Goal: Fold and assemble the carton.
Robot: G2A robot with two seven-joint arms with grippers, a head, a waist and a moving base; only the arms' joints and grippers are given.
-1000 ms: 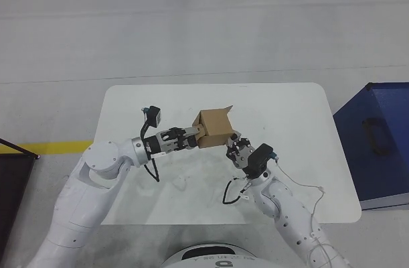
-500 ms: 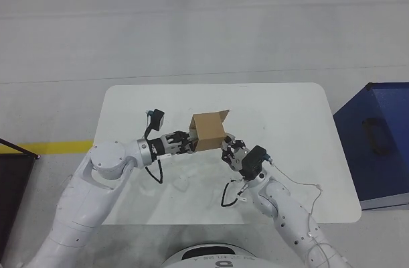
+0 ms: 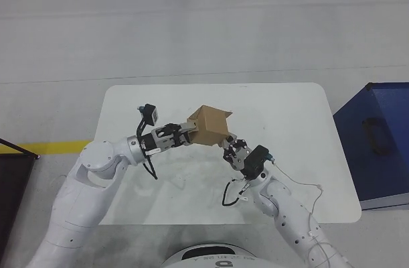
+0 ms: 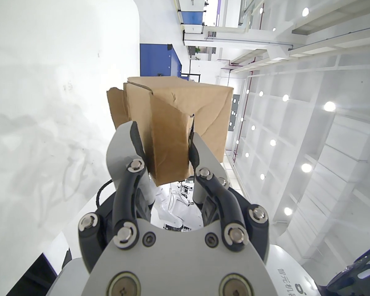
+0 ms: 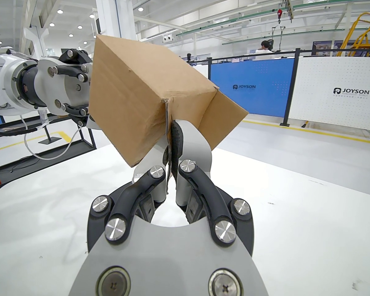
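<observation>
Carton (image 3: 211, 125) is up off the desk (image 3: 291, 120), hanging over its middle, a touch toward the left edge, tilted with one corner pointing down. Left claw (image 3: 189, 128) is clamped on the carton's left end; in the left wrist view its two pads pinch a folded panel of the carton (image 4: 178, 115) between them, left claw (image 4: 165, 143) closed firmly on cardboard. Right claw (image 3: 229, 144) comes in from the near side. In the right wrist view its pads are closed on a thin cardboard edge at the carton's lower corner (image 5: 132, 93), right claw (image 5: 171, 143) gripping that seam. One flap (image 5: 228, 115) juts out loose just beside that claw.

Room to work: bare white desk on all sides of the carton, with the far edge, the right edge and the near edge all well apart from it. A thin cable (image 3: 304, 187) trails off the right arm across the near-right part of the desk. Off the desk, a blue bin (image 3: 381, 144) sits beyond the right edge, and a dark frame (image 3: 7, 181) stands on the floor past the left edge.
</observation>
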